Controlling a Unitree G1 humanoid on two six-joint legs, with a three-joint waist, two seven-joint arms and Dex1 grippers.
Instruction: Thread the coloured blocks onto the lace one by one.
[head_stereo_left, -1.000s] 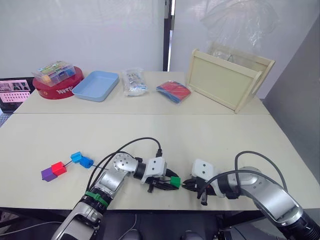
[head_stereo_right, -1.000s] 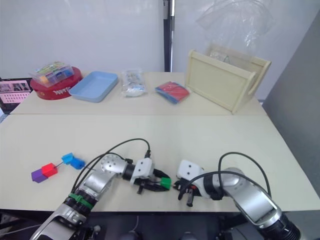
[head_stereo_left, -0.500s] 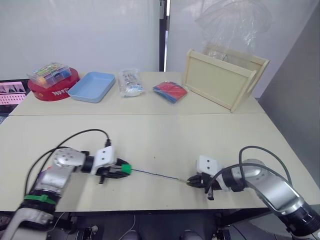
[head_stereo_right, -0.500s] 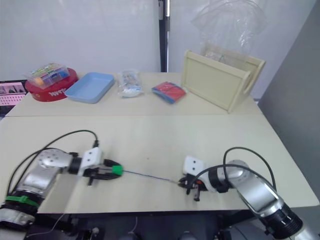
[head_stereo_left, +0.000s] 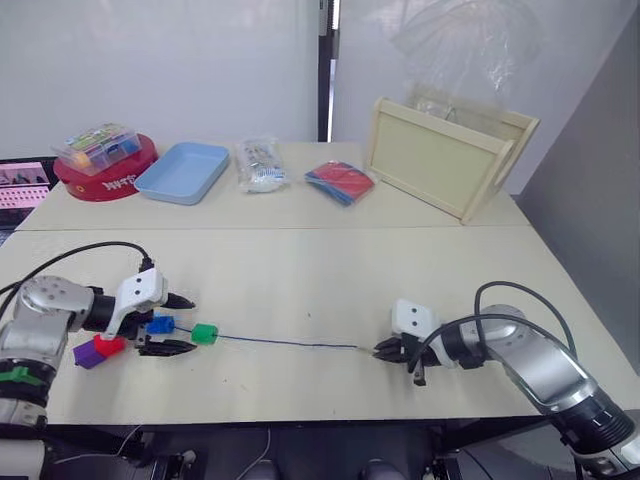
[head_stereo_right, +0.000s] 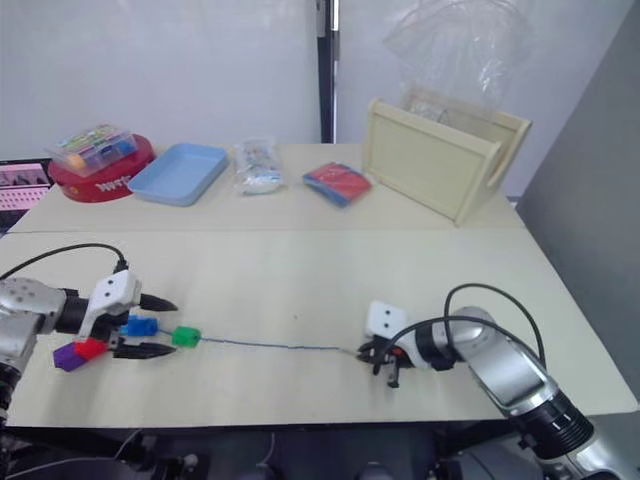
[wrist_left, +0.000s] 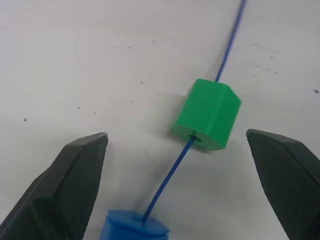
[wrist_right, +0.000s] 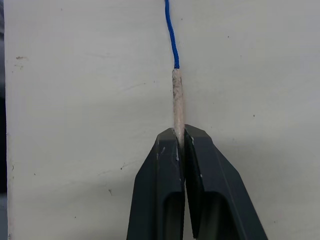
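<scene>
Five coloured blocks sit on one lace (head_stereo_left: 285, 343): one green block (head_stereo_left: 205, 333) just beyond the spread fingertips of the left gripper (head_stereo_left: 178, 324), one light blue block (head_stereo_left: 154, 321) and one darker blue block (head_stereo_left: 164, 325) between those two fingers, and one red block (head_stereo_left: 108, 345) and one purple block (head_stereo_left: 87, 352) beside that gripper's body. There are two grippers, the right gripper (head_stereo_left: 382, 350) having both fingers pressed on the lace's one pale tip (wrist_right: 177, 102). Farther off stand one blue tray (head_stereo_left: 183, 171), one red round tin (head_stereo_left: 106, 176) with one clear box (head_stereo_left: 96, 147) on it, one clear packet (head_stereo_left: 258, 165), one red-and-blue flat pack (head_stereo_left: 341, 183) and one wooden crate (head_stereo_left: 449, 150).

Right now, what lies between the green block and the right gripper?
In the left eye view, only the blue lace runs over bare table from the green block to the right gripper, which pinches its pale tip.
</scene>
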